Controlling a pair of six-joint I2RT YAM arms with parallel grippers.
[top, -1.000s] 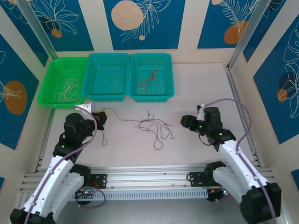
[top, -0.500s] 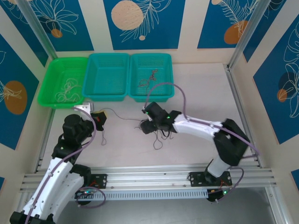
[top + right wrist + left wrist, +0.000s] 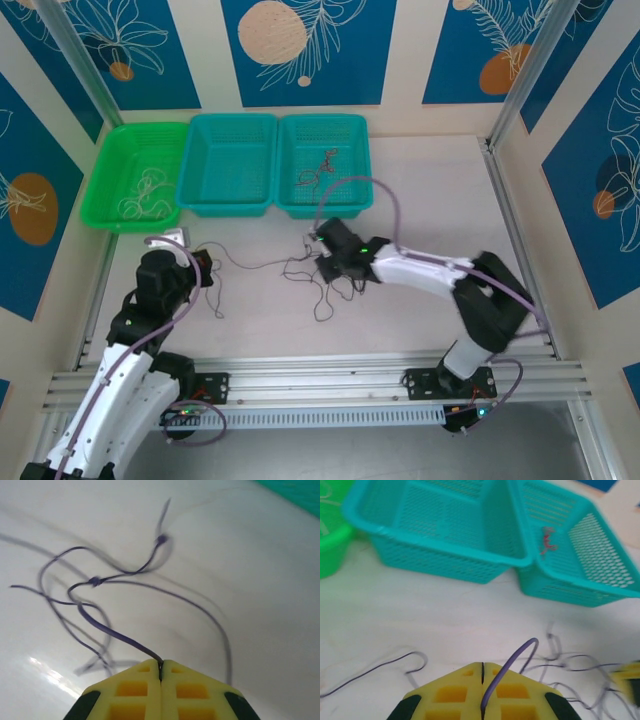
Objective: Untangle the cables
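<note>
Dark purple wire is pinched in my right gripper, clamped on one strand of the cables heaped in the middle of the table. My left gripper is clenched on a strand too. The tangle lies to its right, the line between us running left-right; my right arm is nearer. Blur hides how the knots cross.

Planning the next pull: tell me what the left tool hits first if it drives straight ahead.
Beyond the dark cable it is shut on, the left tool faces bare table, then probably the near wall of the middle teal basket, by its right corner. Depth is unclear.
</note>
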